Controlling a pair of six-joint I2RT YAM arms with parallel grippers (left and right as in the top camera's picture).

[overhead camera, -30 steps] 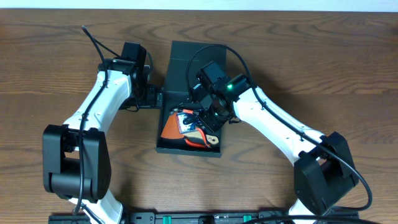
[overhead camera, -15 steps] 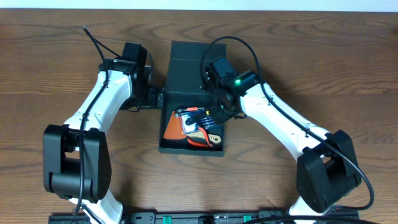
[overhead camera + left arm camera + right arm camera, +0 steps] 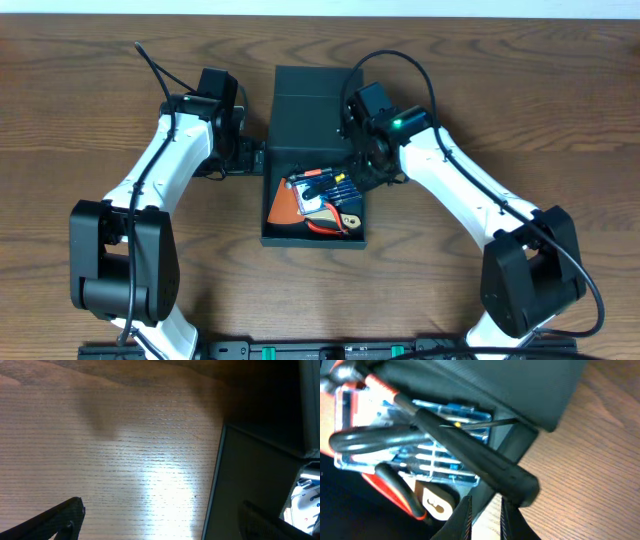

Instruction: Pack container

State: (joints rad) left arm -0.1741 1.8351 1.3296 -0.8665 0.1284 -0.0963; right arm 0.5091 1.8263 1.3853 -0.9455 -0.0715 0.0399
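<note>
I judge the step in hand to be backing the right gripper [image 3: 364, 168], pinched closed on nothing, away from the container [image 3: 312, 241]. I'd lift it straight up so it doesn't snag the black-handled screwdriver [image 3: 470, 450] lying close to the right wall. The container sits mid-table with its lid [image 3: 305, 85] on the far side, the right gripper at its right rim and my left gripper [image 3: 254, 158] spread wide just beside its left wall.
</note>
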